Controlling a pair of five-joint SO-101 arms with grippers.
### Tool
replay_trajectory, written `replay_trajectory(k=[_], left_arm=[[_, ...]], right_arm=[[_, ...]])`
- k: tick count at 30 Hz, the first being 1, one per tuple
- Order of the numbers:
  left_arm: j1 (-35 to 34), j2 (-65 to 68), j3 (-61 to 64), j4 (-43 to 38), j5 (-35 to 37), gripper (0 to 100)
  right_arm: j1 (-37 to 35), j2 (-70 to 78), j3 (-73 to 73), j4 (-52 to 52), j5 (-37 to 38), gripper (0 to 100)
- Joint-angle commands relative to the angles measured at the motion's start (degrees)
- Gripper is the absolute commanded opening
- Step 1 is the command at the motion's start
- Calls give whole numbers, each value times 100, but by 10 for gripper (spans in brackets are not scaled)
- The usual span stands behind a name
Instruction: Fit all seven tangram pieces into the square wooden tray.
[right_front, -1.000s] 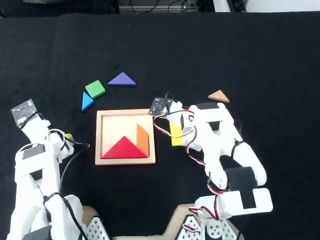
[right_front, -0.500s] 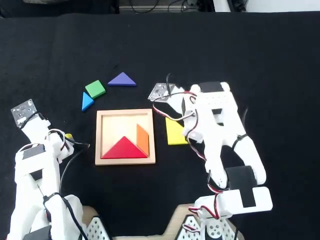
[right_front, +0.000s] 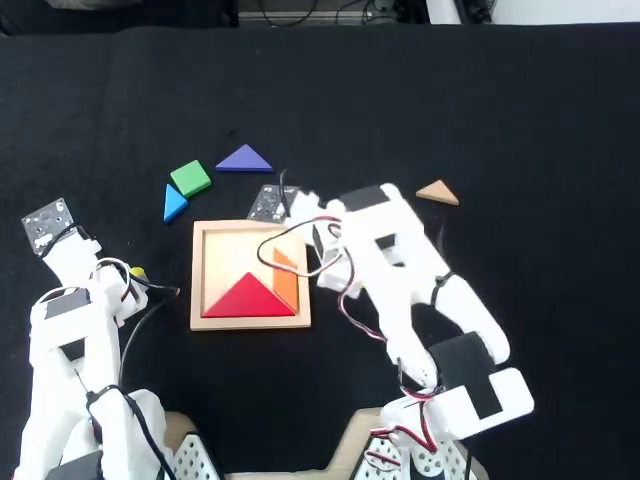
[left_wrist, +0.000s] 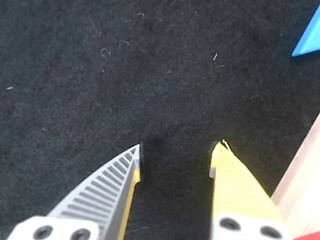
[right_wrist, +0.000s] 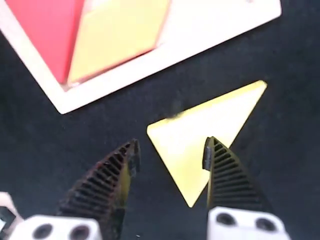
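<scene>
Desk (right_front: 500, 100): black, fuzzy surface.
Tray (right_front: 250, 323): mid-desk, red triangle (right_front: 245, 298) and orange piece (right_front: 288, 290) inside.
My right end effector (right_wrist: 171, 145): spread over yellow triangle (right_wrist: 200, 132) beside tray.
My left end effector (left_wrist: 179, 147): spread above bare desk.

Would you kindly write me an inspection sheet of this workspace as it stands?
Surface: black cloth.
Job's things: tray holds red triangle and orange piece; green square, blue triangle, purple triangle, tan triangle and yellow triangle lie outside.
Clutter: nothing seen.
Hands: left hand open over cloth; right hand open over yellow triangle.
Cables: right arm's wires loop over the tray.
Surroundings: cords behind the table.
</scene>
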Motion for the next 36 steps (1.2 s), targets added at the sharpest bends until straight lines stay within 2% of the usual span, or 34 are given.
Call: replay_trajectory(k=[1,6,12,17,20,27,33,36], left_arm=[[66,-97,-268,0,26,230],[66,-97,-268,0,26,230],[66,-97,-259,0,26,230],[66,-97,-259,0,26,230],[66,-97,-259,0,26,230],[66,-97,-268,0,26,230],[66,-97,-268,0,26,230],[66,-97,-268,0,26,230]], right_arm=[[-88,-40,92,-141,-281,204],[-62,-40,295,-492,-615,204],[-53,13,505,-958,-589,204],[167,611,330,-1046,-369,202],[387,884,-13,-853,-334,202],[369,866,-233,-492,-343,204],[413,330,-646,914,-492,201],[290,321,-840,1196,-580,201]])
